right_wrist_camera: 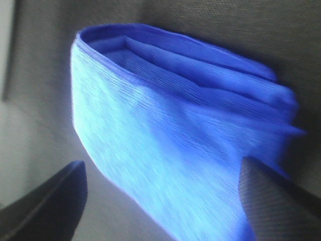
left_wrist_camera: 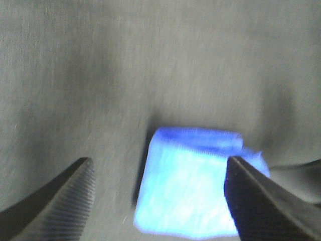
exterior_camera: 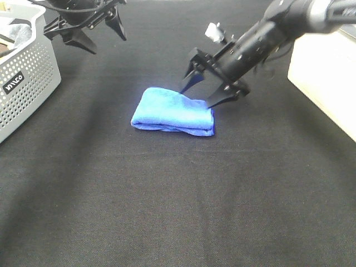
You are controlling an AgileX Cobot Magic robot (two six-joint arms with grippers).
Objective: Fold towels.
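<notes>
Towel (exterior_camera: 172,114), blue and folded into a thick pad, lay flat near the middle of the black table (exterior_camera: 167,211), its long side running across the high view and its stacked edges showing along the near side and at the right end. From the right wrist camera the towel (right_wrist_camera: 165,145) filled most of the picture, with several layers visible, one over another, at one end. The right gripper (exterior_camera: 197,95) stood just over the towel's far edge, angled down from the right, jaws spread wide and holding nothing. One tip sat at the far right corner and the other near the middle of that edge; I could not tell whether either tip touched the cloth. In its own view that gripper (right_wrist_camera: 160,168) showed a dark finger on each side of the towel. The left gripper (exterior_camera: 107,44) hung well apart at the far left, also spread and empty. Its camera looked down past both fingers at the towel (left_wrist_camera: 190,191) on the cloth, somewhat blurred. Beside it, at the left edge of the table, stood a grey perforated basket (exterior_camera: 28,78). A pale box (exterior_camera: 322,78) stood at the right edge.
</notes>
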